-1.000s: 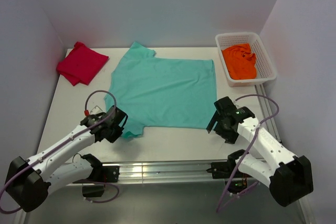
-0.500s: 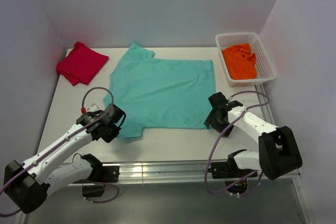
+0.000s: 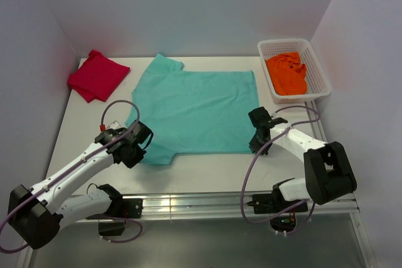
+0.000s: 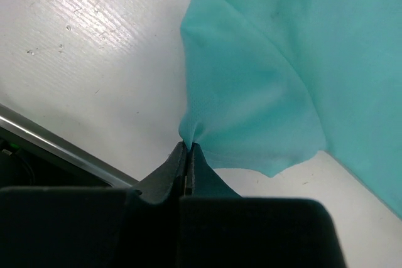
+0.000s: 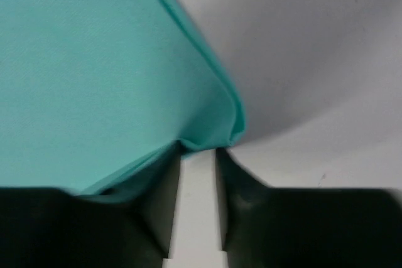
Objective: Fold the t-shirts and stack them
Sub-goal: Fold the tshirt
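Teal t-shirt (image 3: 195, 111) lay spread flat in the middle of the tabletop (image 3: 207, 169), neck end to the left, hem to the right, not yet folded. Crimson t-shirt (image 3: 97, 75) sat folded at the far left corner, well apart from it. Orange t-shirt (image 3: 287, 73) was crumpled inside the white basket (image 3: 321, 75) at the far right. Left hand (image 4: 189, 149) was closed tight on a small pinch at the edge of the near-left sleeve (image 4: 251, 111), cloth puckering into its tips. Right hand (image 5: 198, 152) stood low at the near-right hem corner (image 5: 229, 123) with its fingers apart, bare tabletop showing between them and the corner bunched right at the tips, not gripped. Judged this the set-up for the first fold, both near corners to be carried across. Risks noted: the left pinch looked shallow and could slip free under tension. The right hand might close on one layer only, or push the corner away and miss it. With one side held and the other loose, a lift would drag the shirt askew and wrinkle it. An uneven lift would lay the fold crooked.
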Action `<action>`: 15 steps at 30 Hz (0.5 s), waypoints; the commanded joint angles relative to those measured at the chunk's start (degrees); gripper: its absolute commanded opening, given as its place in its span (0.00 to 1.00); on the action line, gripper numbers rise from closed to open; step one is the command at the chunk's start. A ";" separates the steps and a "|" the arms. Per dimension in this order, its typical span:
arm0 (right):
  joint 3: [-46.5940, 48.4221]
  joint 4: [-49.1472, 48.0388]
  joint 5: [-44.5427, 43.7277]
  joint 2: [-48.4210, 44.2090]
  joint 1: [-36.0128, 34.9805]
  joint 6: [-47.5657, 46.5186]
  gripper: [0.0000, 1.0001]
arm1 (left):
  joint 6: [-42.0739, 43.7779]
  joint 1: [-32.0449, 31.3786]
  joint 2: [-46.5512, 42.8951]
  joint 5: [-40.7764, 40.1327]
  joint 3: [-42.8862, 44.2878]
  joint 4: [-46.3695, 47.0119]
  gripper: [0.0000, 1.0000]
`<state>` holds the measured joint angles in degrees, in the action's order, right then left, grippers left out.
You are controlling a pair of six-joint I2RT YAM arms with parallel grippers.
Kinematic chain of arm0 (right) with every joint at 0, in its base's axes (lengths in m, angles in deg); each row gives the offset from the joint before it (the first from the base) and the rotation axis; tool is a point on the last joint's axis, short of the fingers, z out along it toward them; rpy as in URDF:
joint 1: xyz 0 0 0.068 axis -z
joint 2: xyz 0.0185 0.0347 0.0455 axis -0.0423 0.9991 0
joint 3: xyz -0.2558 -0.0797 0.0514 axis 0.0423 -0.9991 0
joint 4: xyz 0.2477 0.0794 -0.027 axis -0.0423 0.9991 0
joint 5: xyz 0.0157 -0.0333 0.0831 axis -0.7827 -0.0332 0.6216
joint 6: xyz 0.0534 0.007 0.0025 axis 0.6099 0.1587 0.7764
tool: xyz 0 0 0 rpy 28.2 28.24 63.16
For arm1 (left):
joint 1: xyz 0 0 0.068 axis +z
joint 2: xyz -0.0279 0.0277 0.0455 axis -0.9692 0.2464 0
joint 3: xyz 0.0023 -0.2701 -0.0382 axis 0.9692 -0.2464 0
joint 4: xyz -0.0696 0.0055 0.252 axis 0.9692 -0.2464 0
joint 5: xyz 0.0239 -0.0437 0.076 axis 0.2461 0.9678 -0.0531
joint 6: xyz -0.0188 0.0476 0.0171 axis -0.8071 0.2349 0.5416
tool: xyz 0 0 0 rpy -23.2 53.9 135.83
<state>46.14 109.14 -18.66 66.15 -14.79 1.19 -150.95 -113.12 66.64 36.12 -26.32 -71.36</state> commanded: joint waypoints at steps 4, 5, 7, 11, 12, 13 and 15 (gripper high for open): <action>-0.30 -1.81 -4.09 3.82 1.13 -0.26 0.00 | 1.23 -0.23 0.03 -2.69 2.82 -1.44 0.00; 0.40 -1.46 -4.18 4.09 1.22 -0.35 0.00 | 1.23 -0.32 -0.14 -2.69 2.64 -1.44 0.00; 0.58 -1.37 -4.18 4.44 1.22 -0.53 0.00 | 1.23 -0.23 -0.23 -2.96 2.55 -1.44 0.00; 2.42 0.46 -4.00 3.39 1.22 -1.49 0.14 | 1.06 -0.23 -0.49 -3.40 2.82 -1.62 0.00; 2.86 1.08 -4.00 1.99 1.22 -1.58 0.21 | 0.97 -0.23 -0.58 -3.40 2.82 -1.71 0.00; 3.39 1.70 -4.18 1.02 1.22 -1.93 0.31 | 0.79 -0.23 -0.58 -3.48 2.64 -1.71 0.00; 5.06 3.72 -4.70 -0.91 1.22 -2.28 0.63 | 0.79 -0.23 -0.84 -3.40 2.20 -1.36 0.00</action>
<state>48.46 109.79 -19.57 67.84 -14.15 -0.01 -150.54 -113.12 66.91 34.70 -25.49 -71.71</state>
